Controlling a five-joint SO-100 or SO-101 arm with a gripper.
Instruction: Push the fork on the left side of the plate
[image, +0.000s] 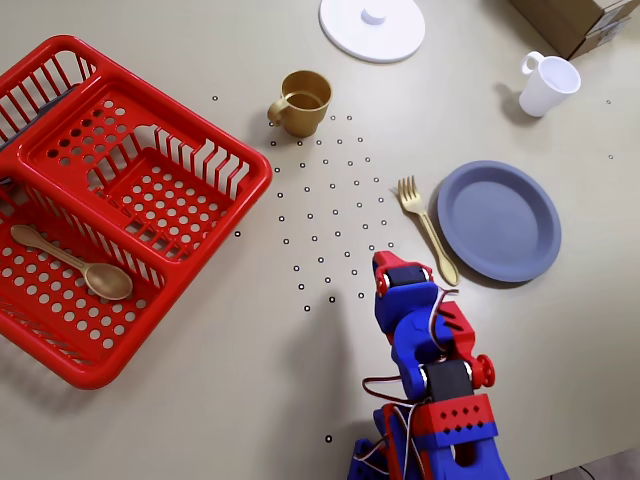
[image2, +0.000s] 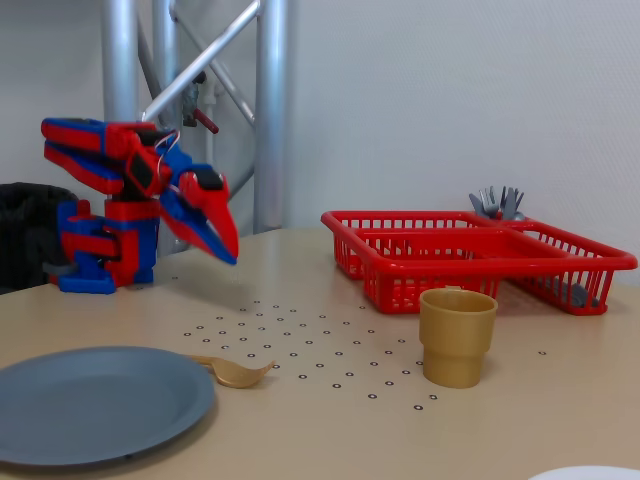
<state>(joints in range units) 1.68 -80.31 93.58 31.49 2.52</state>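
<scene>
The small gold fork (image: 425, 225) lies on the table just left of the slate-blue plate (image: 498, 220) in the overhead view, tines pointing away from the arm and handle end by the plate's rim. In the fixed view the fork (image2: 235, 372) shows right of the plate (image2: 90, 400). My red and blue gripper (image: 383, 263) is shut and empty. It hangs above the table (image2: 228, 255), a short way from the fork's handle end and apart from it.
A red basket (image: 190, 215) holding a gold spoon (image: 85, 268) fills the left of the overhead view. A gold cup (image: 303, 101), a white knobbed lid (image: 372, 27), a white mug (image: 548, 84) and a cardboard box (image: 580, 20) stand at the far side.
</scene>
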